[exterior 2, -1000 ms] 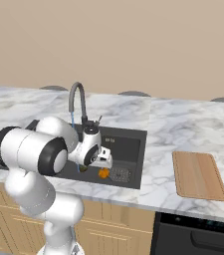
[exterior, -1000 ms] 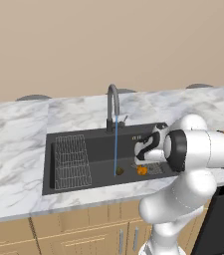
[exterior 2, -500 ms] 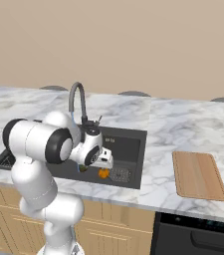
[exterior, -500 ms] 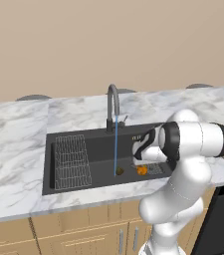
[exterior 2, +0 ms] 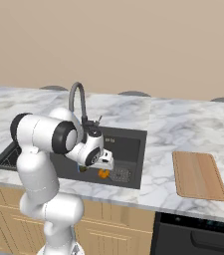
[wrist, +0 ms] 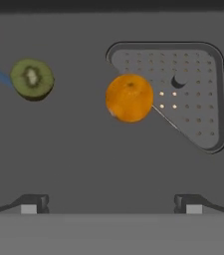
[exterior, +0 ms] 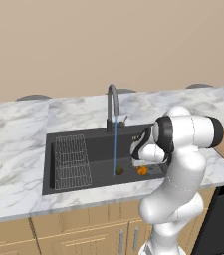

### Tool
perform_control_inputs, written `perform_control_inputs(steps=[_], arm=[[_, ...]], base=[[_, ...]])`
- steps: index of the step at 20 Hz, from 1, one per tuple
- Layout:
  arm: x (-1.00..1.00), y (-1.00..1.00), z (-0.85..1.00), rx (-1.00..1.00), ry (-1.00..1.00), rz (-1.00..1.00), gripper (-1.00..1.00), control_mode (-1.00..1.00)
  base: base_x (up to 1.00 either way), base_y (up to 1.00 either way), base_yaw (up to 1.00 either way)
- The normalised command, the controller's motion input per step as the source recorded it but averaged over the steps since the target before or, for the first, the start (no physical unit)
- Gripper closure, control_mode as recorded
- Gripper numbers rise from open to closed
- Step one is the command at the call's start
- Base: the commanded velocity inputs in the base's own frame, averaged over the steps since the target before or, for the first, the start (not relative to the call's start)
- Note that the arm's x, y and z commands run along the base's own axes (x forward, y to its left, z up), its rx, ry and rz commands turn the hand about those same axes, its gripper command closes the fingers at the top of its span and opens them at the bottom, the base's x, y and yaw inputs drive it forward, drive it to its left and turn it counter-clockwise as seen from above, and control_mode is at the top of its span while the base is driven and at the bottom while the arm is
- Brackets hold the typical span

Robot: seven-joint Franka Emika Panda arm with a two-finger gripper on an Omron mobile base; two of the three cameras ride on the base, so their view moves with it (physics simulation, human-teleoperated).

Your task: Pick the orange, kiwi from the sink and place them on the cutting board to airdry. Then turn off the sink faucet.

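One orange [wrist: 129, 97], one kiwi [wrist: 32, 78] on sink [wrist: 83, 164] floor, jaws apart above, one cutting board [exterior 2: 198, 175].

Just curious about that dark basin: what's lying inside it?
Inside the sink: an orange by the mesh drain plate, a kiwi, a wire rack. The arm hides part of the floor.

A plain beige wall [exterior: 108, 40] runs along the far side of the room. Against it stands a white marble counter [exterior: 14, 149] with grey veining (evenly lit, no hard shadows). Below the near edge are light wooden cabinets [exterior: 73, 236] with slim metal handles [exterior: 120, 241]. To the right of the cabinets sits a black oven [exterior 2: 198, 234].
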Motion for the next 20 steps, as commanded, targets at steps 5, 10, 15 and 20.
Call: perform_control_inputs(steps=[5, 10, 15, 20], arm=[[0.13, -0.05, -0.21, 0.01, 0.03, 0.00, -1.00, -1.00], [0.13, -0.05, -0.21, 0.01, 0.03, 0.00, -1.00, -1.00], [0.15, 0.00, -0.23, 0.00, 0.00, 0.00, -1.00, -1.00], [0.17, 0.00, -0.23, 0.00, 0.00, 0.00, -1.00, -1.00]], base=[[0.00, 0.00, 0.00], [0.00, 0.00, 0.00], [0.00, 0.00, 0.00], [0.00, 0.00, 0.00]])
